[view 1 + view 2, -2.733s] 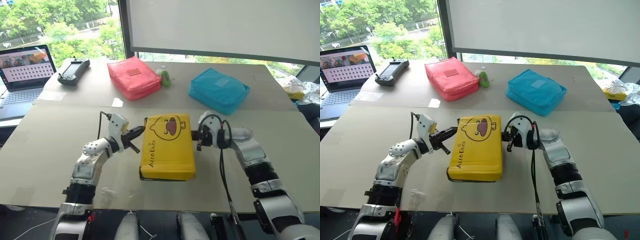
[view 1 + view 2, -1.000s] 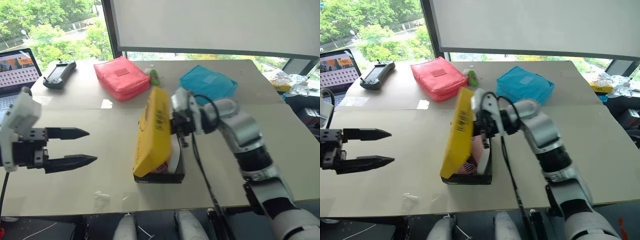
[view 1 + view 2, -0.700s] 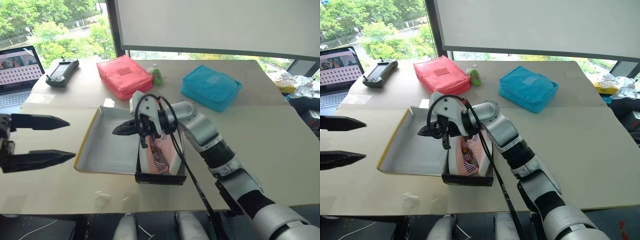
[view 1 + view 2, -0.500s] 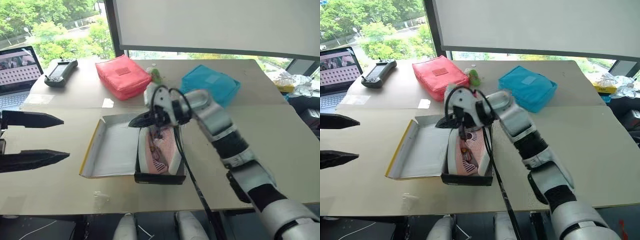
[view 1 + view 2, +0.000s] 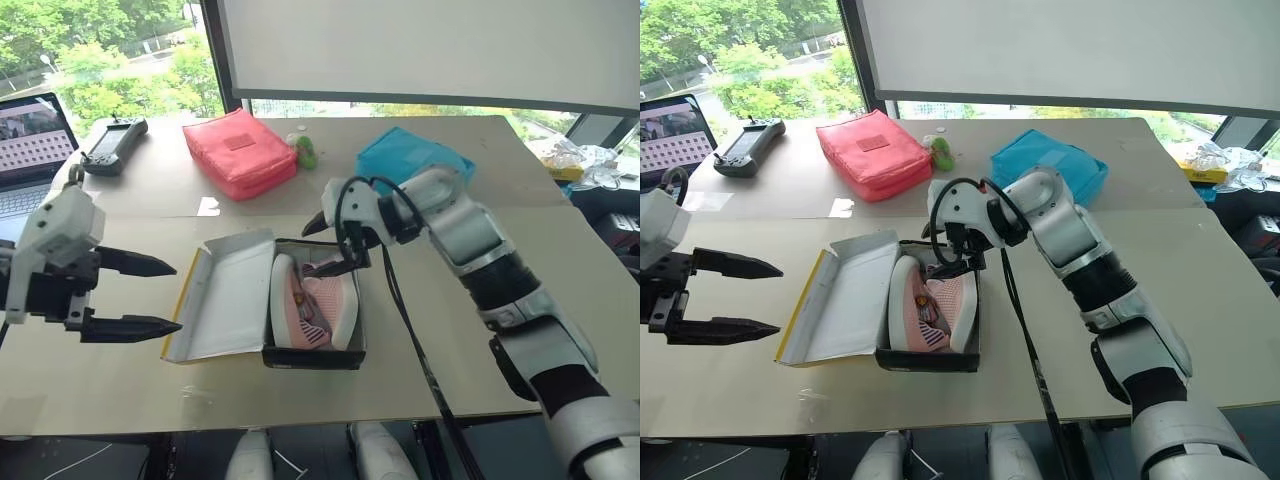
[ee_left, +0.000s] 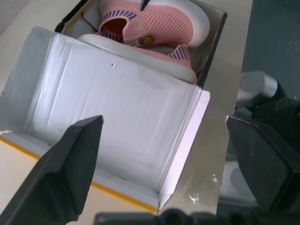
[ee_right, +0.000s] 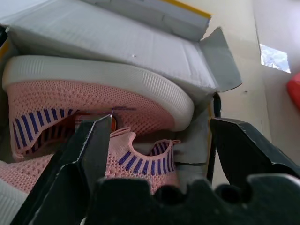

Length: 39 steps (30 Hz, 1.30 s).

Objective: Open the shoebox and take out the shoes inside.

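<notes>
Office or lab, laptop (image 5: 30,150), controller (image 5: 108,142), worktables (image 5: 560,270) by large window (image 5: 110,50)

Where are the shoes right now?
In the left eye view the shoes lie inside the open shoebox at table centre, just under the open right gripper.

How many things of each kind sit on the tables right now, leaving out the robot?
Shoebox: 1
Pink shoes: 2
Fabric pouches, one red and one blue: 2
Laptop: 1
Handheld controller: 1
Small green object: 1
Total: 8
</notes>
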Motion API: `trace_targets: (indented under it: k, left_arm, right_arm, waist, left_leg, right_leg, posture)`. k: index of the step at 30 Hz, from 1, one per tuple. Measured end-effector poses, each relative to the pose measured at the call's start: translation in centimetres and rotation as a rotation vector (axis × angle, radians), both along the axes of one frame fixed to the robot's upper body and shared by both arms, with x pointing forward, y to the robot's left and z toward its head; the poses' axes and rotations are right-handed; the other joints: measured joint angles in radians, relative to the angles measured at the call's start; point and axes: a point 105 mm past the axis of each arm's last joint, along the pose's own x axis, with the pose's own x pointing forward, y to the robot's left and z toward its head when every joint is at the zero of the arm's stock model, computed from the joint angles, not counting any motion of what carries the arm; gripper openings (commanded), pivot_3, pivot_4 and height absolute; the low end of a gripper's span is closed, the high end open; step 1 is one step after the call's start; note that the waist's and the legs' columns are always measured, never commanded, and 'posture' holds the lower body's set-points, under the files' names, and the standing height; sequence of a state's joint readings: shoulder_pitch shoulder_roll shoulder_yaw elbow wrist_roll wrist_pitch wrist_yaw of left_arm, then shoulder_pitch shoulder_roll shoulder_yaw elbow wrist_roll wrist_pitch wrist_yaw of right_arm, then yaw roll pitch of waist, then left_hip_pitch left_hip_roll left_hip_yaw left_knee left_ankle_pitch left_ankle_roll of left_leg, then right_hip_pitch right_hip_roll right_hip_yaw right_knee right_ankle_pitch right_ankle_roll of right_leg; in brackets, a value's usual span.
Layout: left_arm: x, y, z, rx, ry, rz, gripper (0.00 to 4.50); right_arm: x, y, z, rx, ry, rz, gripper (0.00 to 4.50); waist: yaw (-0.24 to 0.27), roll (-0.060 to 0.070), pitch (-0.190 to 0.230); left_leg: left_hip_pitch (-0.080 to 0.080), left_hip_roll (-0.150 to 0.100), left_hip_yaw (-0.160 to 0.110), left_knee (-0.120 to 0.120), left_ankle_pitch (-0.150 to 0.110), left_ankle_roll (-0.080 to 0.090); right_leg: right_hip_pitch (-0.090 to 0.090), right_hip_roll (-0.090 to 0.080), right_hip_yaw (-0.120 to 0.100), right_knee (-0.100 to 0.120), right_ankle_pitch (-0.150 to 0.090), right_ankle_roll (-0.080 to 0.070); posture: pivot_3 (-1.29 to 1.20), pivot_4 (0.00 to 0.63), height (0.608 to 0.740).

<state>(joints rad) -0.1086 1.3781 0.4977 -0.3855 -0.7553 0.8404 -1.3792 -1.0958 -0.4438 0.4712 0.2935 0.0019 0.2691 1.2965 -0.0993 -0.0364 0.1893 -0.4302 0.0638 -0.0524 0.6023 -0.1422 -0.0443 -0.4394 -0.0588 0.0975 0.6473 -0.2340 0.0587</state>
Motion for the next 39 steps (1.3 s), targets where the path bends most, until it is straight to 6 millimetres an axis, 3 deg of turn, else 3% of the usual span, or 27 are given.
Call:
trace_targets:
  k: [4,8,15,19,24,29,32,35,39]
  left_arm:
    - [0.3,0.5,-1.7,0.062,0.008,0.010,4.50]
    - [-0.1,0.8,-3.4,0.051,0.058,0.021,4.50]
    - [-0.4,0.8,-3.9,0.059,0.037,0.041,4.50]
    - [-0.3,0.8,-3.6,0.062,0.021,0.046,4.50]
    - [-0.2,0.7,-3.6,0.067,0.008,0.050,4.50]
    - [-0.3,0.5,-3.8,0.071,0.011,0.054,4.50]
    - [-0.6,0.3,-4.0,0.077,0.020,0.049,4.50]
    - [-0.8,0.4,-4.1,0.080,0.028,0.057,4.50]
    - [-0.9,0.4,-4.0,0.079,0.022,0.060,4.50]
  right_arm:
    - [3.0,-1.6,-1.7,-0.208,-0.069,-0.213,3.87]
    - [2.9,-1.7,-0.3,-0.271,0.014,-0.200,3.87]
    - [1.1,-0.6,1.3,-0.293,0.271,-0.206,3.87]
    - [0.1,-0.1,1.7,-0.311,0.330,-0.219,3.87]
    - [-1.1,0.5,0.1,-0.353,0.351,-0.173,3.87]
    - [-2.2,0.9,-4.0,-0.423,0.380,-0.141,3.87]
    - [-2.4,1.1,-4.7,-0.442,0.330,-0.118,3.87]
    - [-2.5,0.9,-5.2,-0.467,0.302,-0.103,3.20]
    - [-2.4,0.7,-5.7,-0.483,0.292,-0.101,1.80]
  waist:
    - [0.000,0.001,0.001]
    - [0.001,0.002,0.001]
    - [0.002,0.002,0.002]
    - [0.002,0.003,0.002]
    - [0.002,0.003,0.002]
    - [0.001,0.003,0.002]
    - [0.002,0.003,0.002]
    - [0.004,0.002,0.001]
    - [0.006,0.002,0.001]
  left_leg:
    - [-0.001,0.001,0.001,0.000,0.000,0.000]
    - [-0.001,0.003,0.001,0.000,0.000,0.000]
    - [-0.001,0.003,0.001,0.001,0.000,0.000]
    - [-0.001,0.003,0.001,0.002,0.000,0.000]
    - [-0.001,0.003,0.001,0.002,0.000,0.000]
    - [-0.002,0.003,0.001,0.003,0.000,0.000]
    - [-0.002,0.003,0.001,0.003,0.000,0.000]
    - [-0.001,0.003,0.001,0.004,0.000,0.000]
    - [-0.001,0.003,0.001,0.005,0.000,0.000]
  right_leg:
    - [-0.002,0.000,0.000,0.000,0.001,-0.002]
    - [-0.002,0.002,-0.001,0.000,0.001,-0.002]
    - [-0.002,0.002,-0.001,0.001,0.001,-0.002]
    - [-0.002,0.002,-0.001,0.001,0.001,-0.003]
    - [-0.002,0.002,-0.001,0.002,0.002,-0.003]
    - [-0.003,0.002,-0.001,0.002,0.002,-0.003]
    - [-0.002,0.002,-0.001,0.002,0.002,-0.003]
    - [-0.001,0.002,-0.001,0.002,0.002,-0.003]
    - [-0.001,0.002,-0.001,0.002,0.002,-0.003]
  posture:
    - [0.00,0.150,0.740]
    - [0.00,0.150,0.740]
    - [0.00,0.150,0.740]
    - [0.00,0.150,0.740]
    - [0.00,0.150,0.740]
    - [0.00,0.150,0.740]
    - [0.00,0.150,0.740]
    - [0.00,0.150,0.740]
    - [0.00,0.150,0.740]
